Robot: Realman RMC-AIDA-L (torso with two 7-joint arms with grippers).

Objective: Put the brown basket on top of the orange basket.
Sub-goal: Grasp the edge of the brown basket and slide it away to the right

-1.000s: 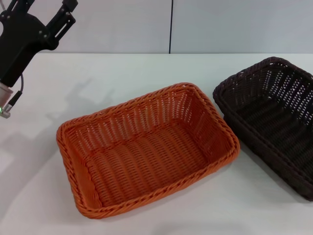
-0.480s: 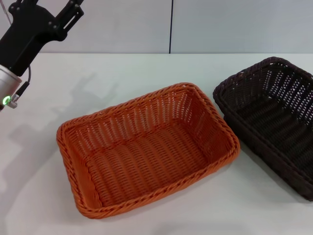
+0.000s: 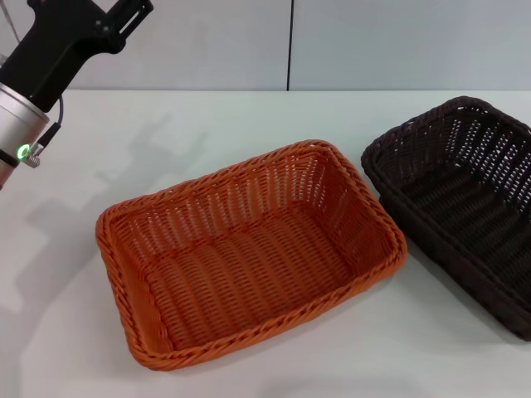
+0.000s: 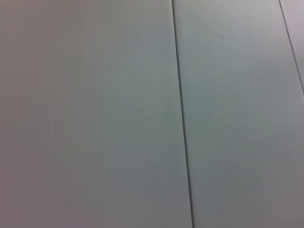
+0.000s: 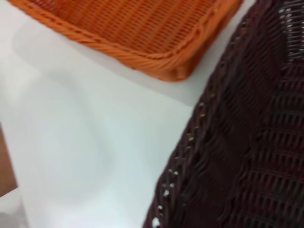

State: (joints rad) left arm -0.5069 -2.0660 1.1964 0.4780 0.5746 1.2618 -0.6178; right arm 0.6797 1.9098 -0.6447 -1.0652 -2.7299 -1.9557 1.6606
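Since the earlier head views the left arm (image 3: 50, 62) has shifted a little to the right at the same height over the white table (image 3: 207, 116), so that more of its silver wrist section with the green light shows and its black gripper end is now cut off by the top edge of the picture; both baskets lie just where they lay before. The left gripper's jaws are spread, and its wrist camera sees only a plain grey wall panel (image 4: 95, 114) with a thin vertical seam. The orange basket (image 3: 249, 253) sits open side up in the middle of the table, turned at an angle. The brown basket (image 3: 465, 203) stands on the table just to its right, close beside it but apart, a narrow strip of table showing between their rims. Neither basket is anywhere near the left arm. The right gripper is not seen in any view; its wrist camera looks closely down on the brown basket's braided rim (image 5: 237, 142), with the near corner of the orange basket (image 5: 156, 42) just beyond it.
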